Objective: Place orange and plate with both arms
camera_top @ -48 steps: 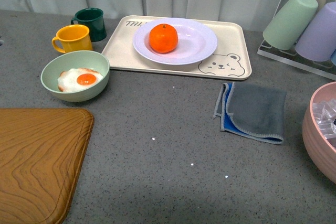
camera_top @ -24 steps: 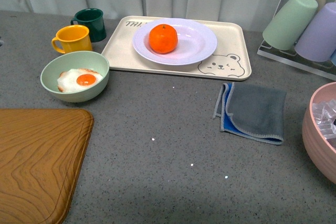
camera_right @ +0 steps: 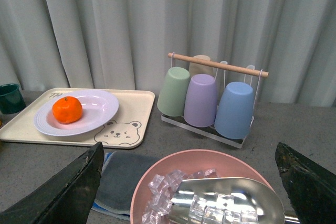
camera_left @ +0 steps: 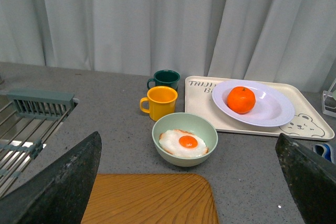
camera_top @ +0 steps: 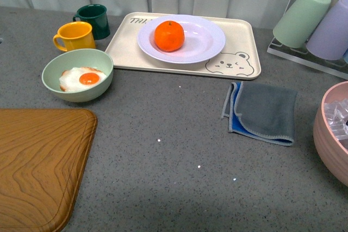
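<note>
The bright orange mandarin (camera_top: pixel 169 36) sits left of centre in the large round pale lavender deep plate (camera_top: pixel 204 44), which rests on the beige rectangular bear tray (camera_top: pixel 242 47) at the far side of the grey speckled counter (camera_top: pixel 174 145). Just left of the tray stand a dark green mug (camera_top: pixel 93 20) and a yellow mug (camera_top: pixel 75 36); the pale green bowl with a fried egg (camera_top: pixel 78 75) sits nearer, right at the tray's near left corner. A wooden board (camera_top: pixel 38 161) fills the near left corner. A folded grey-and-blue cloth (camera_top: pixel 261 112) lies near the tray's right front corner; a pink bowl of ice (camera_top: pixel 331 134) meets the right edge. The mid-counter is open. Left fingers (camera_left: pixel 63 182) and right fingers (camera_right: pixel 63 187) are spread wide, gripping nothing.
</note>
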Controlling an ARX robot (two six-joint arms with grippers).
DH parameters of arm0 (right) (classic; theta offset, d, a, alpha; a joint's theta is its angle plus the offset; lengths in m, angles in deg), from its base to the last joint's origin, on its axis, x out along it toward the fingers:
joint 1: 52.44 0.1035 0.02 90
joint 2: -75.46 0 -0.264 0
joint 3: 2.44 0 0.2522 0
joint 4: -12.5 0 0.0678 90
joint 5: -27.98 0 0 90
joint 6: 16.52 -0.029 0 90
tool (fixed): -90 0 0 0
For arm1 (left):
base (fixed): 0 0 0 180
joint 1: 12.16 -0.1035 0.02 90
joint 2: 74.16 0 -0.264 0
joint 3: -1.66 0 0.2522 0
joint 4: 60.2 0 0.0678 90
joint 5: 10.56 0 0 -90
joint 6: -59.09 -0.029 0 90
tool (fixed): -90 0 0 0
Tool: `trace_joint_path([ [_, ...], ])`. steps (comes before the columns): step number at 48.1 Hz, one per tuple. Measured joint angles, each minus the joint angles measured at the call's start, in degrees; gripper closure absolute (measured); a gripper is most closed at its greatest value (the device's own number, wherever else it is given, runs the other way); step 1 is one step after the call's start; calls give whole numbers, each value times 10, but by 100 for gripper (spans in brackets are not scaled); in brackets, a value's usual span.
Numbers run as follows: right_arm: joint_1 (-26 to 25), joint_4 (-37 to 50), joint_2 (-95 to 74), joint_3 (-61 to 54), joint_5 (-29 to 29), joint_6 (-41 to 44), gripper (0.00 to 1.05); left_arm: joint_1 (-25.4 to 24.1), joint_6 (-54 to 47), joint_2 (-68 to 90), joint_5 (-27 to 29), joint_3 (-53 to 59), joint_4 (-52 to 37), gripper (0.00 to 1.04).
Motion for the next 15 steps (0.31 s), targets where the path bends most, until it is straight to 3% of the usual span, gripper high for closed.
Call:
trace_joint_path([
  [15, 0, 0, 0, 0, 0, 0, 9, 0, 0, 0, 0, 0, 0, 7],
])
